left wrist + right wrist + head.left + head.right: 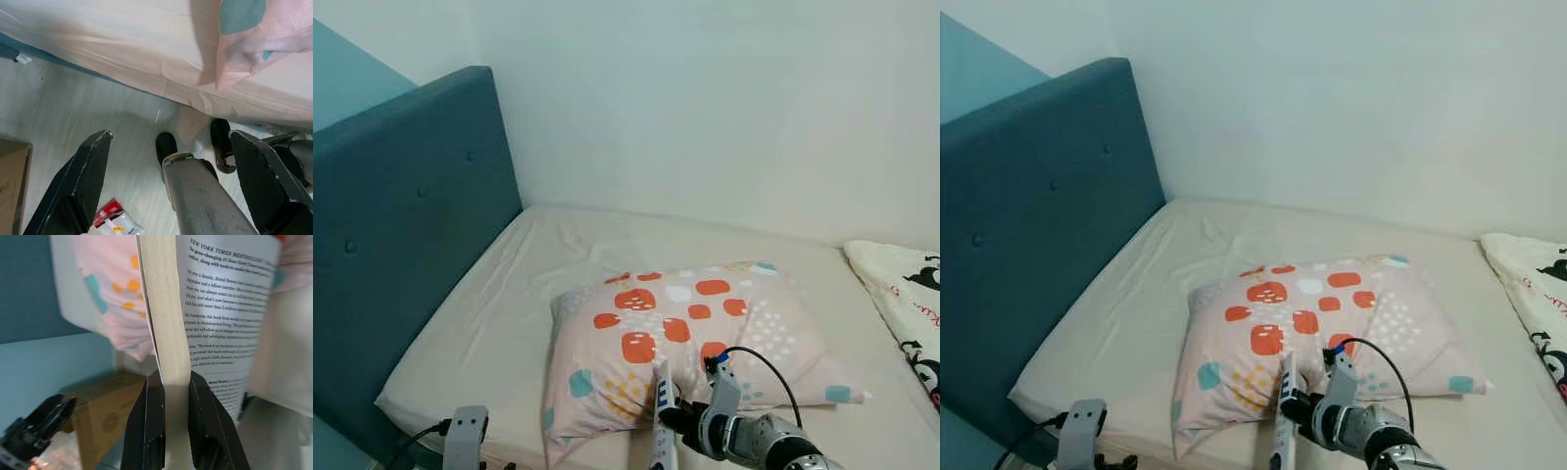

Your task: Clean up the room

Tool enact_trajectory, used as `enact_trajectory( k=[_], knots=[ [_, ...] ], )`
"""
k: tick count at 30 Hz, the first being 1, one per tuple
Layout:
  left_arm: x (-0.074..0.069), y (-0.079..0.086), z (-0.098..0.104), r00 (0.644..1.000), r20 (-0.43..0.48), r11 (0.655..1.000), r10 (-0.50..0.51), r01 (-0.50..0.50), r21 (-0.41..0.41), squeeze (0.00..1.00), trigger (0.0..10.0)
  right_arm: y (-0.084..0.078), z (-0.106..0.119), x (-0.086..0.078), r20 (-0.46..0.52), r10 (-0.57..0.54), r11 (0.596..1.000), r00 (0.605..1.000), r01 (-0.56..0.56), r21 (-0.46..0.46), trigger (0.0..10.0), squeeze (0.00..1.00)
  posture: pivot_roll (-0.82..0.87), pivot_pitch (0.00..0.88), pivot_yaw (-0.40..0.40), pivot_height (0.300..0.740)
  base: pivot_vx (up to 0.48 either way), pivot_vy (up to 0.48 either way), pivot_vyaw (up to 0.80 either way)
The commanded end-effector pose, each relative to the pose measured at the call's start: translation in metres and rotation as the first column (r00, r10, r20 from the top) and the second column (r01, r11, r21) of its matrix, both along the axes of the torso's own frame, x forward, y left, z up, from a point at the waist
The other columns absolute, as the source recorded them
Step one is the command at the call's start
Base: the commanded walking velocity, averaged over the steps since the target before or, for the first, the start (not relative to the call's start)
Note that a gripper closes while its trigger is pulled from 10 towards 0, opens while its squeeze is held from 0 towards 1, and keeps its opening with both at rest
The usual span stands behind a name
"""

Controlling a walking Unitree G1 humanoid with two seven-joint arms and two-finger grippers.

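Note:
A paperback book [166,308] stands upright on its edge in my right gripper [168,379], which is shut on its page edge; its printed back cover [225,308] faces one side. In the eye views the book [662,421] and right gripper [672,417] are low in front of a pink pillow [685,343] with orange and teal patches that lies on the bed. My left gripper [171,134] hangs open beside the bed over the floor, with nothing between its fingers [93,166]. The left arm [465,436] is at the bottom left.
The mattress [509,323] has a beige sheet and a teal headboard [401,245] on the left. A cartoon-print blanket [906,294] lies at the right edge. On the floor are a cardboard box [12,186], a small packet [115,220] and my feet [166,147].

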State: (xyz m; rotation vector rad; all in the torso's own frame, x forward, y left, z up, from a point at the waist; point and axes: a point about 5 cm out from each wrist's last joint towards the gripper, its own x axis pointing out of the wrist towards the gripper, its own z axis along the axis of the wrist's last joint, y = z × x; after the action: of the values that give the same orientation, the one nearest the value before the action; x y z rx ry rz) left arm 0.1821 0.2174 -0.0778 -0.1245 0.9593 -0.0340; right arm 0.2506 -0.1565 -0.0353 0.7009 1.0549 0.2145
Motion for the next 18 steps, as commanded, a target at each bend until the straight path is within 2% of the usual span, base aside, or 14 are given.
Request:
enact_trajectory(
  k=[1, 4, 5, 7, 14, 18],
  knots=[
    [-0.008, -0.001, -0.004, 0.999, -0.036, 1.000, -0.012, 0.013, 0.006, 1.00, 10.0, 0.003, 0.003, 0.004, 0.004, -0.001, 1.000, 1.000, 0.002, -0.011, 0.0, 0.00, -0.03, 0.000, -0.013, 0.740, 0.000, 0.000, 0.00],
    [-0.011, -0.003, -0.006, 0.999, -0.044, 1.000, -0.008, 0.008, 0.001, 1.00, 10.0, -0.022, -0.004, -0.001, -0.044, -0.164, 0.978, 0.985, 0.157, -0.136, 0.0, 0.00, -0.03, 0.000, -0.033, 0.740, 0.000, 0.000, 0.00],
    [-0.011, -0.003, -0.006, 0.999, -0.044, 1.000, -0.008, 0.008, 0.001, 1.00, 10.0, -0.022, -0.004, -0.001, -0.044, -0.164, 0.978, 0.985, 0.157, -0.136, 0.0, 0.00, -0.03, 0.000, -0.033, 0.740, 0.000, 0.000, 0.00],
    [-0.015, -0.004, -0.008, 0.999, -0.052, 1.000, -0.005, 0.005, -0.002, 1.00, 10.0, -0.032, -0.007, -0.004, -0.063, -0.245, 0.956, 0.968, 0.230, -0.179, 0.0, 0.00, -0.04, 0.000, -0.037, 0.740, 0.000, 0.000, 0.00],
    [-0.025, -0.004, -0.012, 0.996, -0.084, 1.000, -0.013, 0.013, 0.002, 1.00, 10.0, -0.043, -0.007, -0.006, -0.088, -0.374, 0.912, 0.923, 0.349, -0.217, 0.0, 0.00, -0.04, 0.000, -0.047, 0.740, 0.000, 0.000, 0.00],
    [-0.028, -0.003, -0.013, 0.995, -0.093, 1.000, -0.024, 0.024, 0.003, 1.00, 10.0, -0.051, 0.000, -0.001, -0.060, -0.431, 0.882, 0.900, 0.407, -0.238, 0.0, 0.00, -0.04, 0.000, -0.055, 0.740, 0.000, 0.000, 0.00]
  ],
)
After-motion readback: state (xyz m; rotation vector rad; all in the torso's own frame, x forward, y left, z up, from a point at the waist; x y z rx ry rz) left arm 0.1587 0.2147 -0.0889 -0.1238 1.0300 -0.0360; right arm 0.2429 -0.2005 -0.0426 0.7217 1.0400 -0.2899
